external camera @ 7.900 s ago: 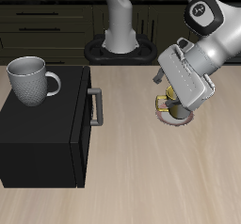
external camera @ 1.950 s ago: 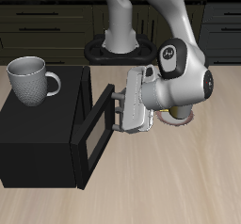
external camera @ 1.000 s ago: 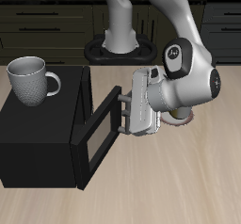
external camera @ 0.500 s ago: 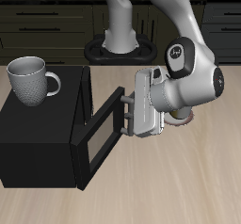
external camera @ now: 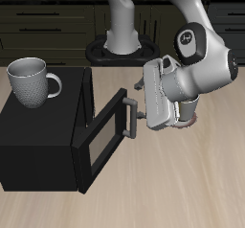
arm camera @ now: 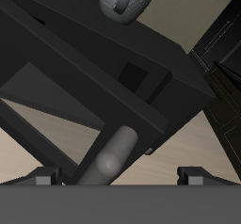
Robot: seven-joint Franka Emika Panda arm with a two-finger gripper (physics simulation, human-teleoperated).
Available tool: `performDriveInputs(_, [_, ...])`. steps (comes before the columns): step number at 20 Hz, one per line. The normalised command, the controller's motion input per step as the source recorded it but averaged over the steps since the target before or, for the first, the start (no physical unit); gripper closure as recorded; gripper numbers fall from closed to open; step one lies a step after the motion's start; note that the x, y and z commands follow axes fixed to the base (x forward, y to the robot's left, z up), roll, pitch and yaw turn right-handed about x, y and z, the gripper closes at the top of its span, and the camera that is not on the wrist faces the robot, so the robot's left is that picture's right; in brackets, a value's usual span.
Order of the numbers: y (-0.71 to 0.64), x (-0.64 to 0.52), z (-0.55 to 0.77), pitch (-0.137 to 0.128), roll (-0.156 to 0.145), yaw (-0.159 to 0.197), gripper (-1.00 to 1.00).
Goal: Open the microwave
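1. Exterior view shows the microwave (external camera: 43, 141) sitting at the tabletop's side edge, its body reaching close to the front edge, and its door (external camera: 103, 139) standing open just where it was a moment ago, the free edge carried away from the box toward the middle of the tabletop.
2. That gap means the opening is well under way; I'd judge the door roughly half open, with more swing left before it stands fully clear.
3. The grey bar handle (external camera: 126, 116) sits clear of the gripper (external camera: 140, 114), which has backed away from it. In the wrist view the handle (arm camera: 111, 154) lies beyond the open fingers (arm camera: 40, 179), so it is neither hooked nor pinched.
4. A grey mug (external camera: 32, 81) stands on the microwave's top, undisturbed.
5. Something on the tabletop behind the arm is mostly hidden by it; it looks like a mug on a round plate.
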Motion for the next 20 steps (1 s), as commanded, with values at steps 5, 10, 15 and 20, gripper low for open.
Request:
performDriveInputs(5, [0.21,-0.15,0.11,-0.004,0.039,0.089,-1.00])
performDriveInputs(10, [0.20,-0.12,0.08,0.032,0.039,0.021,-1.00])
performDriveInputs(15, [0.16,-0.15,0.03,-0.014,0.034,0.115,-1.00])
performDriveInputs(20, [-0.15,0.03,-0.06,0.001,0.076,0.150,-1.00])
